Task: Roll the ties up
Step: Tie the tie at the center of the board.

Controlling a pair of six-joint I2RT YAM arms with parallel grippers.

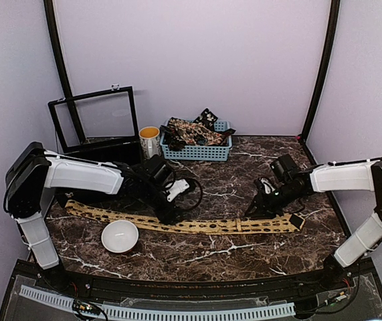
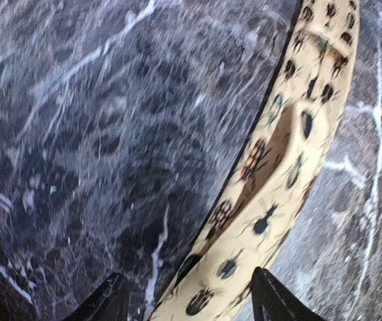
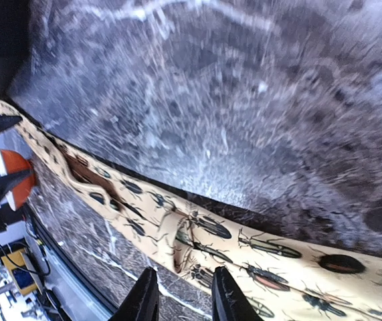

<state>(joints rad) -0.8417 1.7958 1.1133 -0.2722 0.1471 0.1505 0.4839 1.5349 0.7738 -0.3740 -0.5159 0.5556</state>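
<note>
1. Tugging is the main risk. The right claw [image 1: 253,210] stands narrow, and in its wrist view a pucker of the tan tie [image 1: 211,226] rises beyond its tips, but it holds nothing. A sideways pull once it grips the cloth likely drags the whole strip rather than starting a coil.
2. The left claw [image 1: 174,215] is wide, its fingers [image 2: 110,304] astride the tie without touching it. If it closes off-centre, it may catch only one edge and twist the strip.
3. The tie lies flat across the table [image 1: 237,180], from near the left edge to near the right edge, and no part of it is rolled yet. With two claws on one strip, opposed pulls could stretch or skew it.
4. The white bowl [image 1: 120,235] sits just beside the tie on the near side, close to the left arm. A low sweep of that arm could knock it.
5. Open room lies behind the tie, between it and the blue basket [image 1: 197,152], which holds the dark ties [image 1: 194,130] and has a mug [image 1: 149,142] beside it. The near strip of table is narrower, and a coil rolled that way could run off the front edge.
</note>
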